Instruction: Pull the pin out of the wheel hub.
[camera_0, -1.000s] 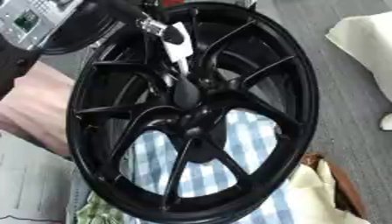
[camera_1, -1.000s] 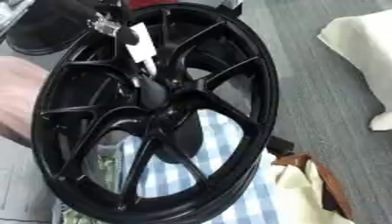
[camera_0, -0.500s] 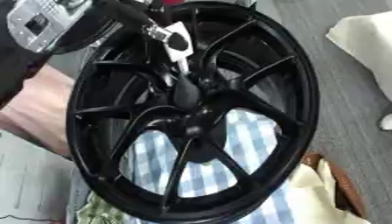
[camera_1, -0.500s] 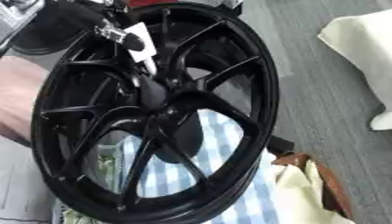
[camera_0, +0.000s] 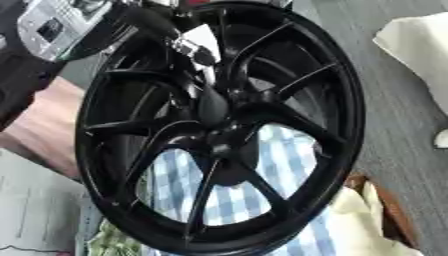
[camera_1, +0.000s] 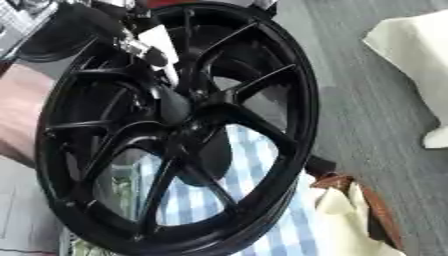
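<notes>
One black wheel hub (camera_0: 219, 130), one left hand (camera_0: 171, 37) at its upper spokes, fingers' state unclear.

Soft daylight; blurred, tilted views

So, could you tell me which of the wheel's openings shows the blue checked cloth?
The lower openings of the black wheel, below the hub, show the checked cloth; the upper ones look dark.

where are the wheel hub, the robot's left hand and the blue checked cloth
wheel hub (camera_0: 219, 145): left eye view, on the black centre where the spokes meet
left hand (camera_0: 188, 47): left eye view, on the silver and white fingers reaching toward the hub
blue checked cloth (camera_1: 254, 172): right eye view, on the patch seen between the lower spokes
</notes>
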